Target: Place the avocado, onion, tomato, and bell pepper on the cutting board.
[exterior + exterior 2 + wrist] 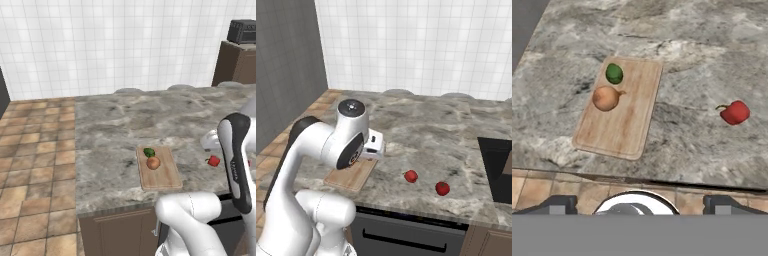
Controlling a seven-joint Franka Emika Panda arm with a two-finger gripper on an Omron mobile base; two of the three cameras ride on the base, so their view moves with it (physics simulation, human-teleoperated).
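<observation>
Pepper is my next target, I judge, since the avocado (614,73) and the onion (606,98) already lie on the cutting board (629,125), touching or nearly touching each other at its far end. My end effector (637,204) hangs high above the near edge of the table (702,60), its two tips spread wide apart with nothing between them.

In my hand view the bell pepper (735,112) sits on the bare stone well off to the right of the board and ahead of my tips, its stem pointing back toward the board. So the coming move has to carry me forward, rightward and down, away from the board.

From the right base view two red things rest on the table right of the board: one nearer the board (411,176) and one further right and nearer the front edge (442,188). At that size I cannot tell which is the tomato and which the pepper. Whichever I take, the return runs leftward to the open near half of the board.
</observation>
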